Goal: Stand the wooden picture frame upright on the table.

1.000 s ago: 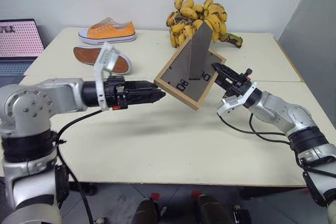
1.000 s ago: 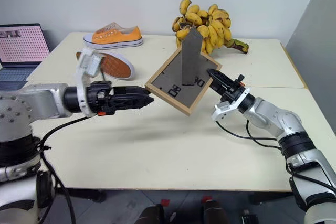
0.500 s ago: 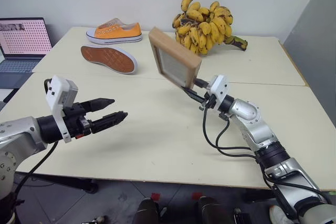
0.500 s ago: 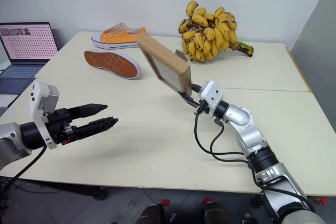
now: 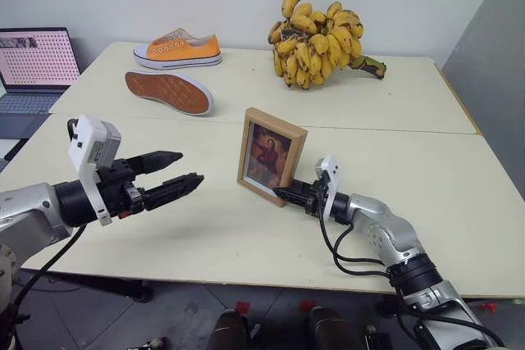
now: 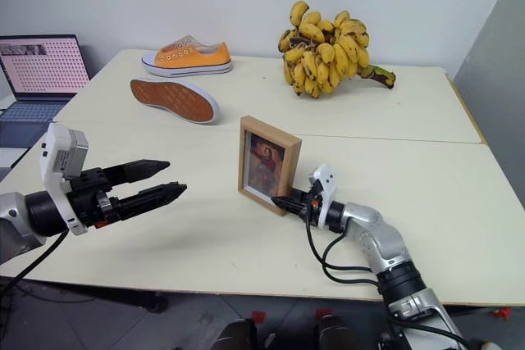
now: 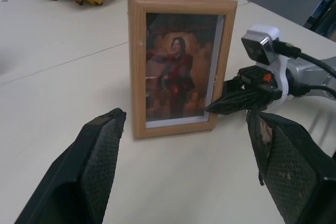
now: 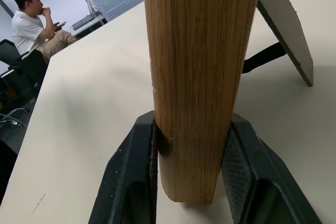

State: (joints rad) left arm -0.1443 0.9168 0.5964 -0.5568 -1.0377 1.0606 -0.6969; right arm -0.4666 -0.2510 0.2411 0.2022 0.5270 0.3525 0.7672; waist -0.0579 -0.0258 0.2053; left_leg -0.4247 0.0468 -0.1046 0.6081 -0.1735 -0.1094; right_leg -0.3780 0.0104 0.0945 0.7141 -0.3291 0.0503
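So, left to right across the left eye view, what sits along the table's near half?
Open left claw → upright light-wood picture frame with reddish portrait → right claw gripping its lower edge.

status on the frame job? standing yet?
Mostly done: the wooden picture frame stands upright on the table, easel stand out behind. In hand: the right gripper is clamped on its lower edge. The left gripper is open, apart. Still to do: release and withdraw.
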